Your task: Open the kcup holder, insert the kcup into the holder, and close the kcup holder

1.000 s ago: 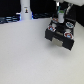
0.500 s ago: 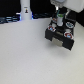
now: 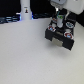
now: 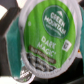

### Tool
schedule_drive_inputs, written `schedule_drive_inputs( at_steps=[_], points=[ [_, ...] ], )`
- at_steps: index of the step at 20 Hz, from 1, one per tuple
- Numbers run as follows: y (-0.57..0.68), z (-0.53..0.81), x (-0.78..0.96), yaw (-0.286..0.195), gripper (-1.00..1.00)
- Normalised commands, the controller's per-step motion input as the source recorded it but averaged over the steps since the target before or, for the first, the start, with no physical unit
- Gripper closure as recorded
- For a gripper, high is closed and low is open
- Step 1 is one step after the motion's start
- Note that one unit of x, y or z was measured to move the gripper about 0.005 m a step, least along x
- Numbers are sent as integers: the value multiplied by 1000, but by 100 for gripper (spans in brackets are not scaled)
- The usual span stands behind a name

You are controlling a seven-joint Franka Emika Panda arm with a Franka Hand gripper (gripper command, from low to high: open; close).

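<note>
The gripper (image 3: 59, 15) is closed on the kcup (image 3: 59, 19) and holds it just above the pulled-out tray of the kcup holder (image 3: 61, 35) at the far right, I think so it can drop into a free slot.

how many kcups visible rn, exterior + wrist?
1 certain: the green-topped kcup sits between the fingers of the hand, over the open kcup holder. Round dark shapes in the tray may be more pods; too blurred to count.
</note>
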Motion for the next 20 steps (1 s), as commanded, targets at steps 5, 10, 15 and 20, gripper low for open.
schedule_drive_inputs(
  at_steps=[5,10,15,20],
  points=[
    [69,292,511,-15,100],
    [38,-6,317,-22,100],
    [41,-223,-49,36,100],
    [27,-197,-12,10,100]
  ],
)
